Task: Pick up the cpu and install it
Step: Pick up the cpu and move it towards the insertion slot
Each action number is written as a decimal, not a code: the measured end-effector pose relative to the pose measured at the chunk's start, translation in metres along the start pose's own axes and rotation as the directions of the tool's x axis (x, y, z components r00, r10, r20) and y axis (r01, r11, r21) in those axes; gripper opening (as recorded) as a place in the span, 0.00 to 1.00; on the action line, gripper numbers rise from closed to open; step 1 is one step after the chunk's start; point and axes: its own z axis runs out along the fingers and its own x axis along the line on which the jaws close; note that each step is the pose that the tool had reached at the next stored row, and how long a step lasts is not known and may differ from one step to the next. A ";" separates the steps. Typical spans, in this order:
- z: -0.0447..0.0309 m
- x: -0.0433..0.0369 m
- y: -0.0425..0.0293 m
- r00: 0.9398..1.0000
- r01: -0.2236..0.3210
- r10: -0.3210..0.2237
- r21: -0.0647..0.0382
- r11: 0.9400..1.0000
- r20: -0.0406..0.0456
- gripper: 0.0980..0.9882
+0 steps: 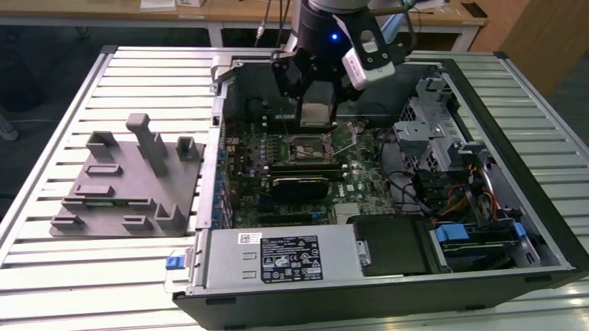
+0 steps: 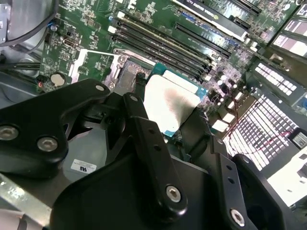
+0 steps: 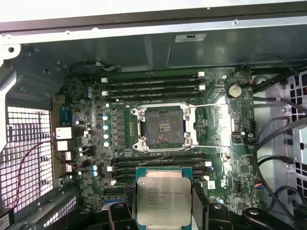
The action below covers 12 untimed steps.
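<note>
My gripper (image 1: 315, 118) hangs inside the open computer case, shut on the cpu (image 1: 316, 110), a flat square chip with a silver top and a green rim. In both wrist views the cpu (image 3: 163, 201) (image 2: 169, 101) sits flat between the two black fingers (image 3: 125, 203), which press on opposite edges. It is held above the green motherboard (image 3: 225, 143), a short way off from the socket (image 3: 163, 127). The socket (image 1: 310, 146) is open, its retention frame and lever are lifted, and its contact field is bare.
The case (image 1: 515, 207) lies on its side on a slatted metal table (image 1: 55, 276). Memory slots (image 3: 153, 84) flank the socket. A drive cage and cables (image 1: 451, 179) crowd the exterior view's right, and a power supply (image 1: 276, 258) is near. A grey fixture block (image 1: 129, 183) stands to the left.
</note>
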 end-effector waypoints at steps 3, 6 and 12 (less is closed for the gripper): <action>0.0054 -0.0001 -0.0001 1.000 0.000 0.000 0.000 1.000 0.000 0.50; 0.0100 -0.0002 -0.0002 1.000 0.000 0.000 0.000 1.000 0.000 0.50; 0.0177 -0.0004 -0.0004 1.000 0.000 0.000 0.000 1.000 0.000 0.50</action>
